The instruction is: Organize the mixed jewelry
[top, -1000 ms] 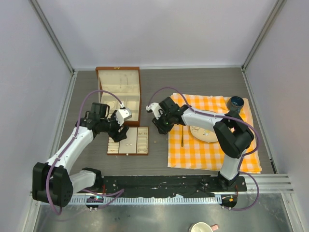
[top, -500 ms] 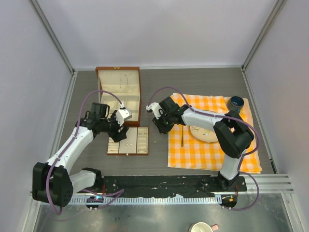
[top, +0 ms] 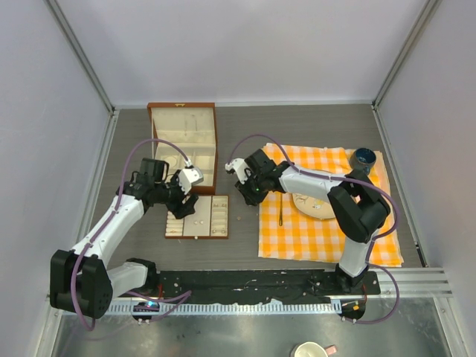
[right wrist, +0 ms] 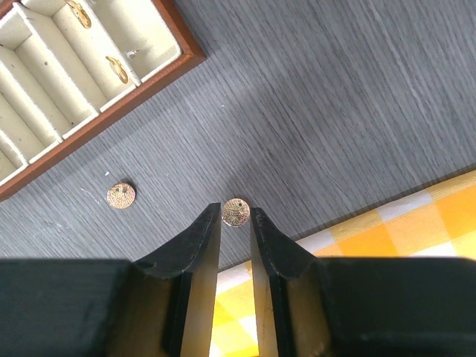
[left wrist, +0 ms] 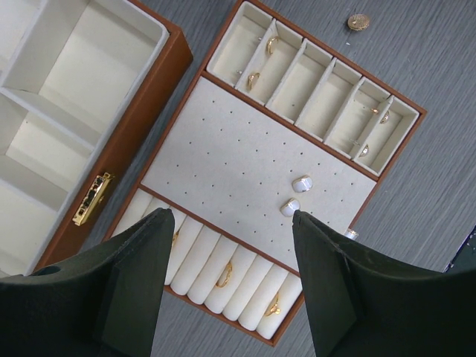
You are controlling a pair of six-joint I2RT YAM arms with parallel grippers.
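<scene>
Right tool [right wrist: 236, 220]: narrowed around 1 gold disc [right wrist: 235, 211] on worktop [right wrist: 357, 89]; grip cannot be told. 2nd disc [right wrist: 120, 195] at 9 o'clock. Left tool [left wrist: 233, 219]: spread above brown jewelry tray [left wrist: 238, 149].

Tray [left wrist: 223, 141]: near edge and part of the ring-roll row are hidden behind the left gripper's [left wrist: 229, 216] fingers [left wrist: 141, 275]. Both pearl studs are in view.
Box [left wrist: 141, 111]: cut off by the picture's left and top edges.
Checked cloth [right wrist: 416, 216]: mostly behind the right gripper [right wrist: 234, 210]. Whether its jaws touch the gold disc [right wrist: 236, 212] cannot be told.
Jewelry [top: 199, 221], top view: too small to tell apart.
</scene>
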